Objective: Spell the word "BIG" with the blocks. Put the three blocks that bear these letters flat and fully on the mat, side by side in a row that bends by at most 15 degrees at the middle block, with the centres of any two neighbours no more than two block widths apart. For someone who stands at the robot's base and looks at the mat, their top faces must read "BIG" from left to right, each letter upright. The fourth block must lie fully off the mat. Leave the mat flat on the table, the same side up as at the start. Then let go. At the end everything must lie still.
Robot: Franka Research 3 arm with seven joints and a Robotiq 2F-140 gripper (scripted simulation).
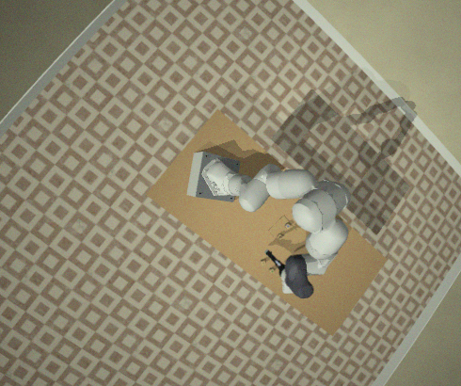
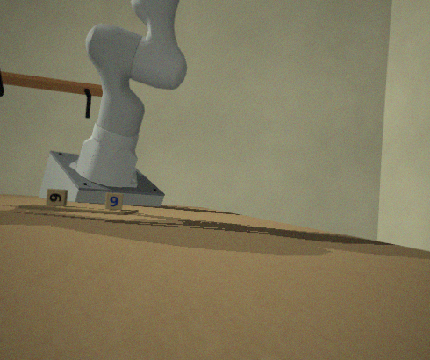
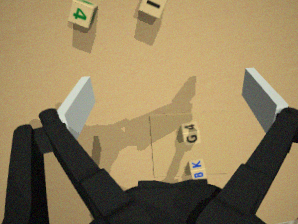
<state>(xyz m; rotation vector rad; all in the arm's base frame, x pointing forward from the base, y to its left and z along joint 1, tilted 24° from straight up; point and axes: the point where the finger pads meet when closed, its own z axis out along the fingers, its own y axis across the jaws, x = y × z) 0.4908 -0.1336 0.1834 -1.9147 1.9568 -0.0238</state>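
While the gripper (image 1: 275,262) (image 3: 167,85) gapes, blue B (image 3: 198,170) sideways in the wrist view.

The tan table (image 1: 199,217) (image 2: 195,298) (image 3: 120,62) bears four blocks (image 1: 272,270) (image 3: 82,15) and, seemingly, a mat (image 1: 278,226) (image 2: 125,212) (image 3: 165,127).

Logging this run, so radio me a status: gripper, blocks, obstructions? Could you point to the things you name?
Gripper (image 1: 267,262) (image 3: 167,85) open, nothing held. B block (image 3: 198,170) and G block (image 3: 190,133) apart. Nothing visible between fingers.

On the mat (image 3: 170,145), the G block (image 3: 190,133) and B block (image 3: 197,170) stand as obstacles, apparently with a narrow gap between them; beyond it, a block with a green 4 (image 3: 82,14) and another block (image 3: 150,10) stand apart, a passage between.
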